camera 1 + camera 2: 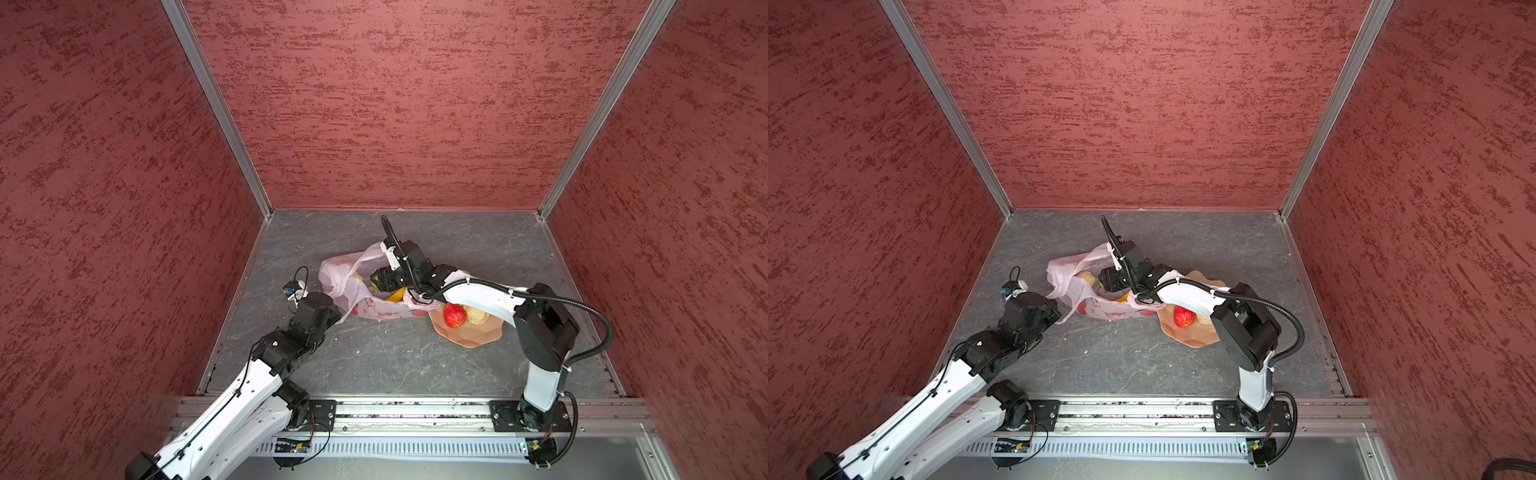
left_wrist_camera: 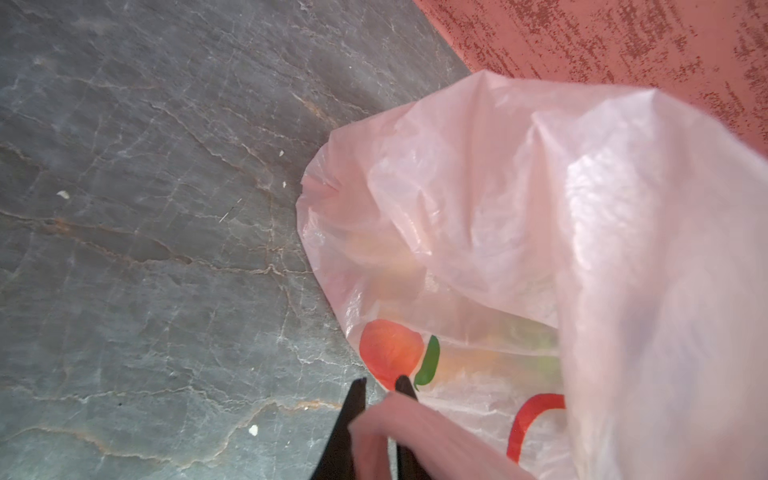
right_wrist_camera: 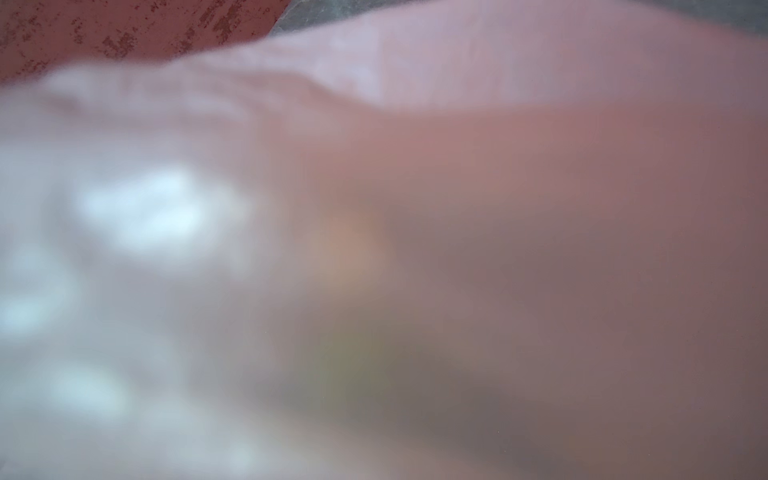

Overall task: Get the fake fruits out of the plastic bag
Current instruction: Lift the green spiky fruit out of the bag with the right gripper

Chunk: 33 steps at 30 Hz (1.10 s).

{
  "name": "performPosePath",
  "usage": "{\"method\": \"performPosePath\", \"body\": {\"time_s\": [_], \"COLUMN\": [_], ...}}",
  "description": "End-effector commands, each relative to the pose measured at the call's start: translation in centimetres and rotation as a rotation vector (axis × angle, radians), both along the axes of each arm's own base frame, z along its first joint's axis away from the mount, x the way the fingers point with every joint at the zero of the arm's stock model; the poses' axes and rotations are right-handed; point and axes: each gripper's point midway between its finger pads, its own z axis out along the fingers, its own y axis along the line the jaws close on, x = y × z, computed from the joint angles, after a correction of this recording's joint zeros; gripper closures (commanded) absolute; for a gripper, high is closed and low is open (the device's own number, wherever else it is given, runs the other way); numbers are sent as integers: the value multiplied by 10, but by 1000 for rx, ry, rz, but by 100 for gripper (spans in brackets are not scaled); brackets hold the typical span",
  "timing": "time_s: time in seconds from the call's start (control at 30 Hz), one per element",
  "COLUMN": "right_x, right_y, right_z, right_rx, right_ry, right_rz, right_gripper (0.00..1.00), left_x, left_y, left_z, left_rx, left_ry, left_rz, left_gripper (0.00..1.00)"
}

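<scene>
Left tool (image 2: 381,380) pinched on bag (image 1: 353,272) handle. Right tool (image 1: 1105,284) inside bag mouth at green fruit (image 1: 375,286), grip unclear. Bag on counter (image 1: 395,361); banana (image 1: 395,296) inside; red fruit (image 1: 455,316), beige fruit (image 1: 477,315) in bowl (image 1: 469,340).

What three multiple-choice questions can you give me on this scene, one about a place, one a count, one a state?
1. Where is the red fruit? A in the bowl; B inside the plastic bag; C between the left gripper's fingers.
2. How many fruits show in the bowl? A one; B two; C four.
3. The left gripper is: A wide open; B shut on a strip of the plastic bag; C shut on the beige lump.
Answers: 1 A, it sits in the bowl beside the beige lump. 2 B, only the red fruit and the beige lump show there. 3 B, the left wrist view shows pink plastic pinched between its fingers.
</scene>
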Motion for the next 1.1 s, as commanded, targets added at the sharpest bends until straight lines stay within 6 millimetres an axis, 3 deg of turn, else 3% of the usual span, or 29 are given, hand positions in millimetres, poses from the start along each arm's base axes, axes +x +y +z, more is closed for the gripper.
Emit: {"method": "performPosePath", "body": {"time_s": [0.0, 0.17, 0.5, 1.07], "right_x": [-16, -27, -34, -44], "right_y": [-1, 0, -7, -29], "right_z": [11, 29, 101, 165], "right_rx": [-19, -19, 16, 76], "right_ry": [-16, -60, -185, -294], "right_rz": [57, 86, 114, 86], "right_gripper": [62, 63, 63, 63], "left_x": [14, 20, 17, 1], "left_y": [-10, -12, -6, 22], "left_z": [25, 31, 14, 4], "left_rx": [-15, 21, 26, 39], "left_ry": [-63, -38, -3, 6], "left_rz": [-33, -38, -13, 65], "left_gripper": [84, 83, 83, 83]}}
